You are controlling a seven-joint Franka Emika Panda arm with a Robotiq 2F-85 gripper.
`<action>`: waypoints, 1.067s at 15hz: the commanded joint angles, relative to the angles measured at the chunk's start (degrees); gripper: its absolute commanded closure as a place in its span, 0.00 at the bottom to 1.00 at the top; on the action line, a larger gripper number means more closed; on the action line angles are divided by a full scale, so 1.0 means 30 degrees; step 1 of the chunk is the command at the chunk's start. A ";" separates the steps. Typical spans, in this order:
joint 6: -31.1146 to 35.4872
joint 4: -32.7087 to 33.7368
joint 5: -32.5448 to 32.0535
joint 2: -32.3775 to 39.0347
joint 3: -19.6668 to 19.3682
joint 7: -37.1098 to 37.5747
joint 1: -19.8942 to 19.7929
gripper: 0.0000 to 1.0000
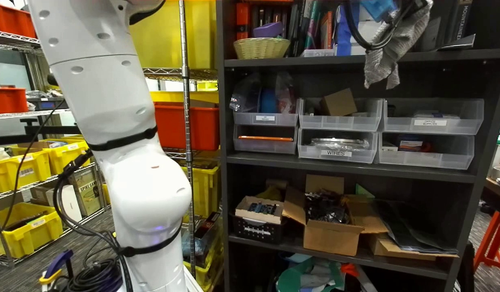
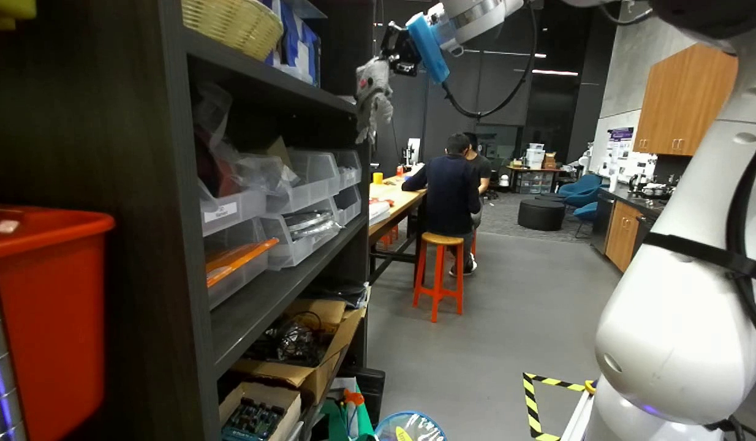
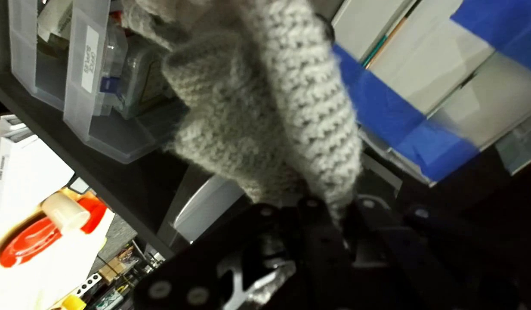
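Note:
My gripper [image 3: 338, 211] is shut on a grey knitted item [image 3: 265, 112]. The fabric is pinched between the fingers in the wrist view and fills the upper middle there. In an exterior view the gripper [image 2: 390, 58] holds the knitted item [image 2: 373, 95] by its top; it hangs down limp and shows a red spot and a dark spot. In an exterior view the item [image 1: 385, 52] hangs in front of the shelf's upper board, above the clear bins, with the gripper largely cut off at the top edge.
A dark shelf unit [image 1: 347, 169] bears clear bins, one labelled office supplies [image 1: 434, 121]. On the upper board [image 1: 298, 63] stand a wicker basket [image 1: 261, 48], books and a blue and white box [image 3: 403, 120]. Cardboard boxes [image 1: 331, 239] sit lower. Two people sit at a table [image 2: 399, 202].

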 commanded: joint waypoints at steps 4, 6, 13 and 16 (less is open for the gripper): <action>-0.2635 0.4691 0.1525 0.3347 -0.1191 0.2348 -0.1765 0.97; -0.2505 0.5486 0.1974 0.4259 -0.1039 0.2641 -0.2185 0.97; -0.2064 0.8378 0.1844 0.7047 -0.0275 0.4618 -0.3106 0.97; -0.1988 0.8955 0.1450 0.7660 0.0125 0.5165 -0.3227 0.97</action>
